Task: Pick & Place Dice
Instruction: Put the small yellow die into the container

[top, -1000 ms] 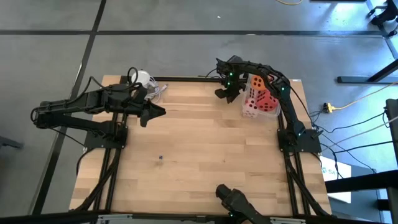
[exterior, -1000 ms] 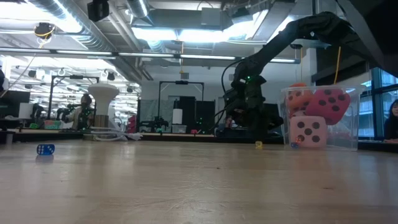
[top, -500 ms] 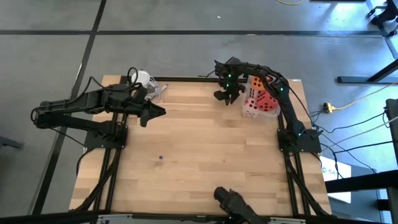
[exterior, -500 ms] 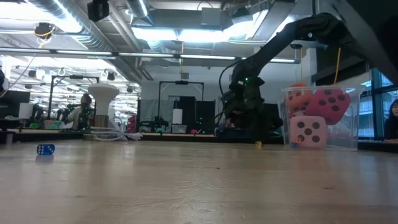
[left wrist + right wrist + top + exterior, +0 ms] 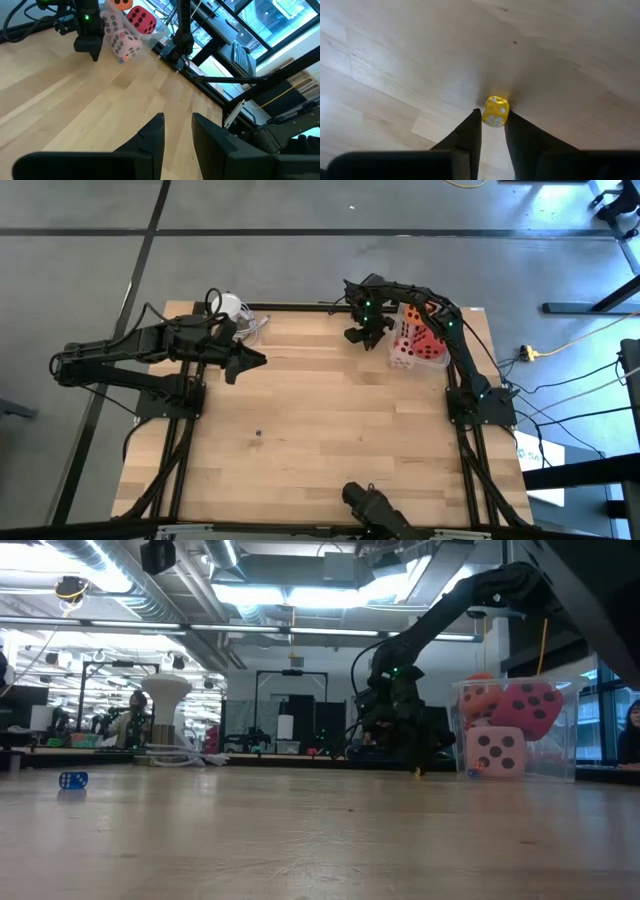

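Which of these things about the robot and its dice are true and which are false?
1. The right gripper is down over a small yellow die on the table. True.
2. A small blue die sits by itself on the wooden table. True.
3. The big soft dice are spread all over the table. False: they are piled together in a clear bin at the table's edge.
4. The left gripper is holding a die. False: its fingers are open with nothing between them.
5. The pink die with dark pips is at the bottom of the pile. True.
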Controlling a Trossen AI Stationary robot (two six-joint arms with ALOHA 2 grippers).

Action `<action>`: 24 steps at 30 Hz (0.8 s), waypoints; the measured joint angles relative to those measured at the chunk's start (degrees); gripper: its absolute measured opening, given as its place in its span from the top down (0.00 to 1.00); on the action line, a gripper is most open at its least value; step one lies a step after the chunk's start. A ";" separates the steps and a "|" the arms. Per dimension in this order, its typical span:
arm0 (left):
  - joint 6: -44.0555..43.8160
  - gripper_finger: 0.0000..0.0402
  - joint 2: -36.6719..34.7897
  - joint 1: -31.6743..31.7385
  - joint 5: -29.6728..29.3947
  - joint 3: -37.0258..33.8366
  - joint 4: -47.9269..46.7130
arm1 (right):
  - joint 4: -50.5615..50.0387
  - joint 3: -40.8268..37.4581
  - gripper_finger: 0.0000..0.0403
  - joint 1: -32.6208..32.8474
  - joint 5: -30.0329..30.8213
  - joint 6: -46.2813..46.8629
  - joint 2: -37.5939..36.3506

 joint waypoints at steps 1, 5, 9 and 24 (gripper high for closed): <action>0.00 0.77 0.00 -0.01 0.02 0.00 0.01 | 0.01 0.00 0.79 0.00 0.03 0.13 0.01; -0.24 0.77 0.00 0.00 0.11 0.00 0.00 | 0.07 0.00 0.78 0.00 0.28 0.43 0.03; -0.42 0.77 0.00 0.00 0.09 0.00 0.01 | -0.13 0.45 0.74 0.02 0.18 0.47 0.13; -0.87 0.77 0.00 -0.02 0.81 0.00 0.00 | -0.14 3.28 0.89 0.09 2.35 0.15 0.27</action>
